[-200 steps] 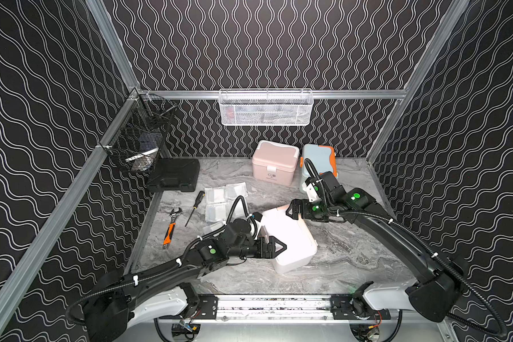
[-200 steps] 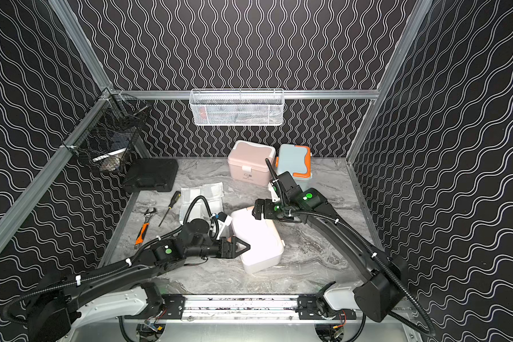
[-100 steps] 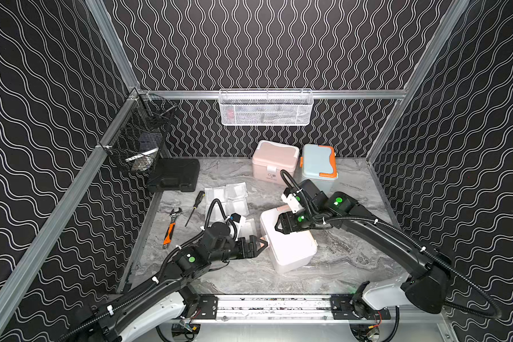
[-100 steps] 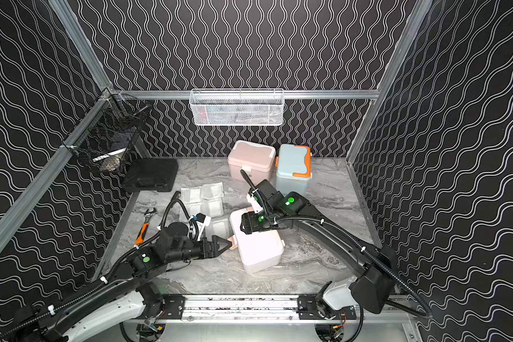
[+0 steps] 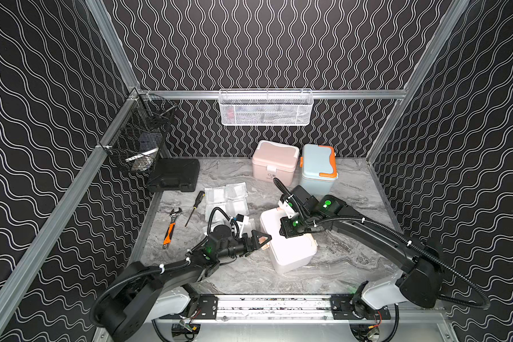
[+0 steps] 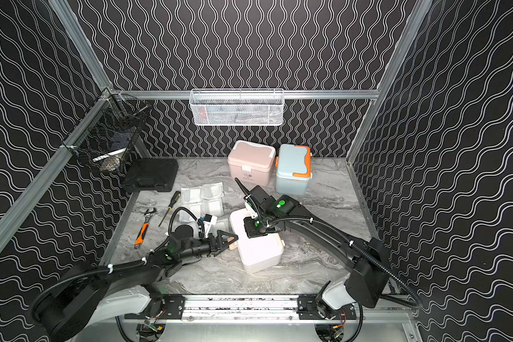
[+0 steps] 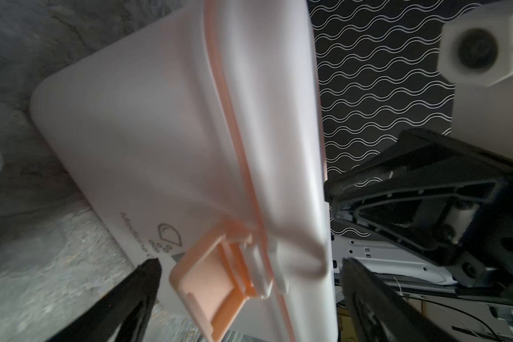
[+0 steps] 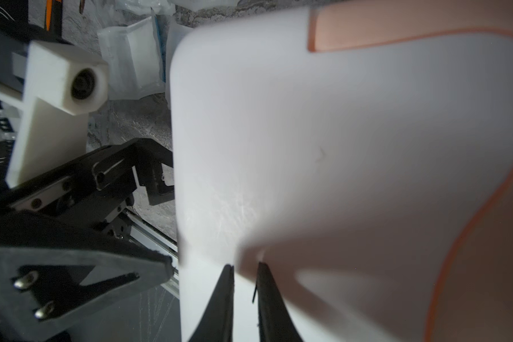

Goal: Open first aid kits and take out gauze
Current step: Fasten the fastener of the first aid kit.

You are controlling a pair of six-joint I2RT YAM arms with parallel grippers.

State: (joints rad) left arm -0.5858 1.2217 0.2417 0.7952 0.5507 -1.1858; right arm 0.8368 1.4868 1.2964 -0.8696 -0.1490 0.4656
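Grey marbled tabletop [image 5: 347, 266] filled the floor of a booth with black walls covered in white wavy lines. Near the front middle of it stood the white plastic first aid kit [image 5: 292, 251] with peach trim, a boxy case turned at an angle to the table edges. Both arms met at this case.

The left gripper [image 5: 259, 238] pointed at the case low from the robot's left side, with its fingers spread wide. In the left wrist view the small peach latch [image 7: 211, 284] on the front wall lay between the two black fingers. One fingertip [image 7: 150, 268] was just beside the wall under the printed mark, and the other was past the lid side. Whether they touched the plastic I could not tell.

In the right wrist view the right gripper [image 8: 245, 266] stood on the white lid [image 8: 338, 133], its fingers drawn nearly together with only a thin gap. Whether they pinched a part of the lid I could not tell.

The flat square white gauze packets [image 5: 225, 195] in clear wrapping lay in a loose group on the table. They were left of the white case and behind the left gripper, and the left wrist hid some of them.

The pink plastic first aid kit [image 5: 274, 161] and the pale blue-grey first aid kit [image 5: 317, 168] with orange trim stood side by side at the back wall, lids down, well apart from both grippers. A flat black hard case [image 5: 174, 174] lay in the back left corner.
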